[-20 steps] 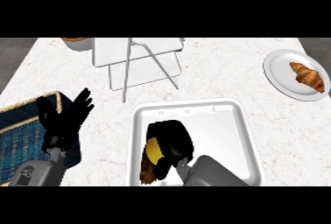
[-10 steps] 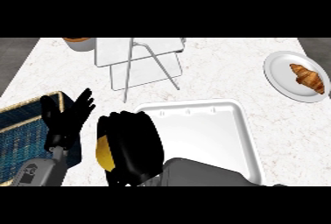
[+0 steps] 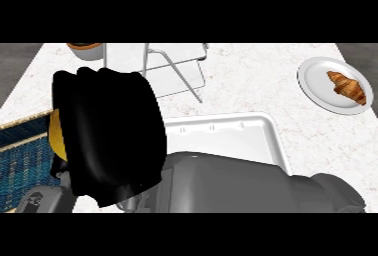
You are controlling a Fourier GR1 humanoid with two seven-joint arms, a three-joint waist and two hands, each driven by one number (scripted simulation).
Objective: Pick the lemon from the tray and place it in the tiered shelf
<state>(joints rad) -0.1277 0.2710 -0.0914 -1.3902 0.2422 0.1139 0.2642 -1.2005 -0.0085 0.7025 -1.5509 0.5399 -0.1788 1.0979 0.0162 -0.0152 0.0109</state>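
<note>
My right hand point(image 3: 111, 130) fills the left middle of the head view, raised close to the camera, its fingers curled round the yellow lemon point(image 3: 56, 131). Only a sliver of the lemon shows at the hand's left edge. The hand is above the counter to the left of the white tray point(image 3: 221, 131) and in front of the white wire tiered shelf point(image 3: 173, 70), which stands at the back. The right forearm point(image 3: 236, 185) covers the tray's near part. My left hand is hidden behind the right hand; only its grey forearm point(image 3: 40, 200) shows at the lower left.
A white plate point(image 3: 317, 92) with a croissant point(image 3: 347, 86) sits at the back right. A blue woven basket point(image 3: 22, 157) lies at the left edge. A brown round object point(image 3: 85, 47) stands at the back left beside the shelf.
The right hand lifted the lemon out of the tray, moved it left and up toward the camera, and now hides the left hand. The tray stands bare of the lemon.
</note>
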